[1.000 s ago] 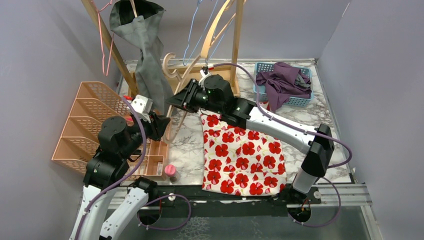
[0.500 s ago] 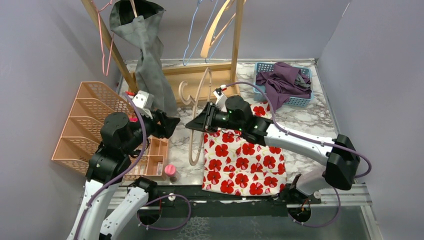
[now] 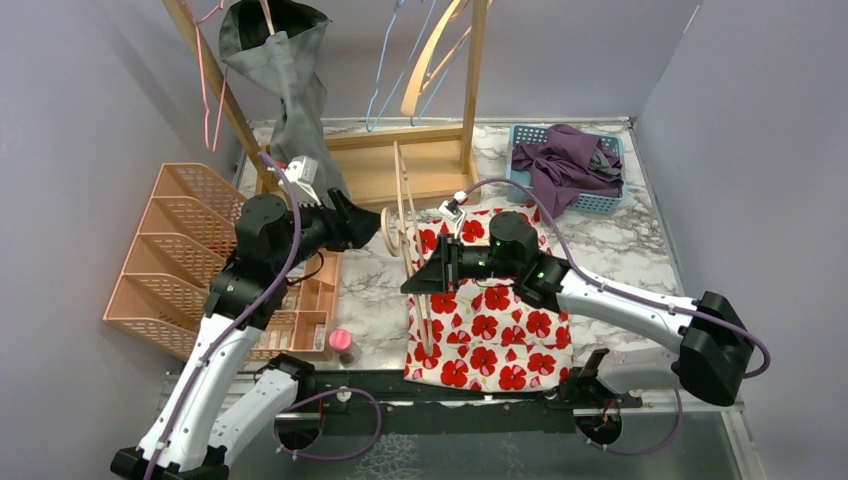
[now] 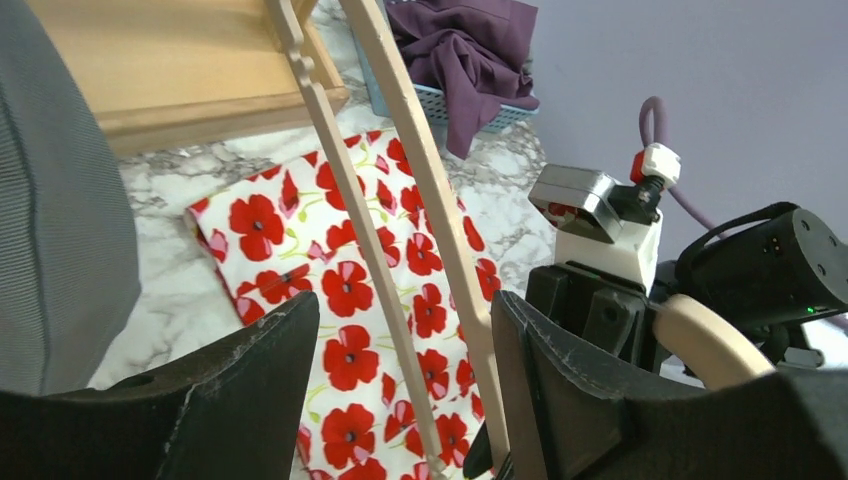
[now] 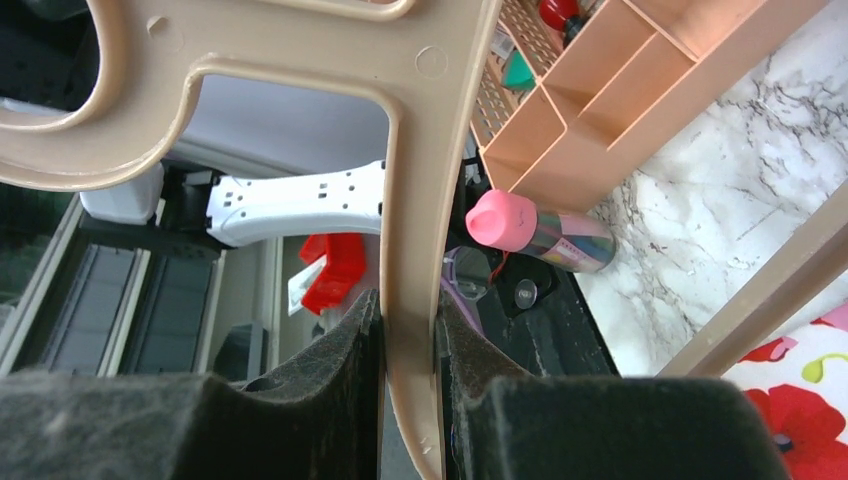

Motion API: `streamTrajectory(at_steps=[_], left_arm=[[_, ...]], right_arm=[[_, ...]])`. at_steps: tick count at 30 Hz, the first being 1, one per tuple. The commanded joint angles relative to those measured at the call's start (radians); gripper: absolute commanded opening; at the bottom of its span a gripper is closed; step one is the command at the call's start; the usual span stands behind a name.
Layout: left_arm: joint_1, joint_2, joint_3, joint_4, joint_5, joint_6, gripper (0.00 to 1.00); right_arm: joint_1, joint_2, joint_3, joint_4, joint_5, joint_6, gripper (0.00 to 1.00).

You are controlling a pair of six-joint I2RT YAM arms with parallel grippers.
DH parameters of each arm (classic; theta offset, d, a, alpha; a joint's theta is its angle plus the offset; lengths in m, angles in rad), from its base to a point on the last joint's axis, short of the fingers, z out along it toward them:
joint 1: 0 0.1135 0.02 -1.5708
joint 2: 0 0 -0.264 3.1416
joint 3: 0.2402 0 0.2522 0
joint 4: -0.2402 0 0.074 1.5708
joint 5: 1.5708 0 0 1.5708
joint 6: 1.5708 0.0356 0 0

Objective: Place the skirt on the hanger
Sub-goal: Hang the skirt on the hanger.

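We find the poppy-print skirt [image 3: 495,320] lying flat on the marble bench [image 3: 375,290], not on the hanger [image 5: 420,150]. The hanger stands tilted over the skirt's left edge, clamped between the closed right pincer [image 5: 408,330]. The left pincer [image 4: 405,330] is spread apart beside the hook, gripping nothing.

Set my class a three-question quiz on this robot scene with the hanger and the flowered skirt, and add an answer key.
1. True or false: the right end effector is shut on the curved beige hanger.
2. Fill in: the left end effector has its jaws ____.
3. The red-flowered white fabric skirt: A) hangs on the hanger; B) lies spread on the marble table; C) is gripped by the left end effector.
Key: 1 true; 2 open; 3 B.
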Motion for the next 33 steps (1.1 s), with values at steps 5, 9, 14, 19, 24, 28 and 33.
streamTrajectory(at_steps=[5,9,14,19,24,28,33], left_arm=[[-0.003,0.052,-0.089,0.17,0.176,-0.182,0.7],[-0.002,0.053,-0.134,0.205,0.205,-0.213,0.72],[-0.003,0.024,-0.167,0.213,0.163,-0.233,0.71],[-0.002,0.044,-0.216,0.233,0.191,-0.283,0.63],[-0.002,0.04,-0.254,0.294,0.187,-0.353,0.51],[-0.003,0.035,-0.307,0.375,0.193,-0.448,0.43],[-0.003,0.02,-0.37,0.487,0.194,-0.586,0.2]], right_arm=[[-0.007,0.052,0.013,0.131,-0.117,-0.06,0.19],[-0.007,0.087,0.033,0.118,-0.108,-0.055,0.19],[-0.007,0.116,0.038,0.121,-0.11,-0.044,0.19],[-0.007,0.128,0.026,0.18,-0.167,-0.025,0.19],[-0.007,0.139,0.013,0.22,-0.231,-0.025,0.21],[-0.007,0.145,-0.003,0.252,-0.277,-0.025,0.23],[-0.007,0.158,-0.011,0.234,-0.277,-0.035,0.24]])
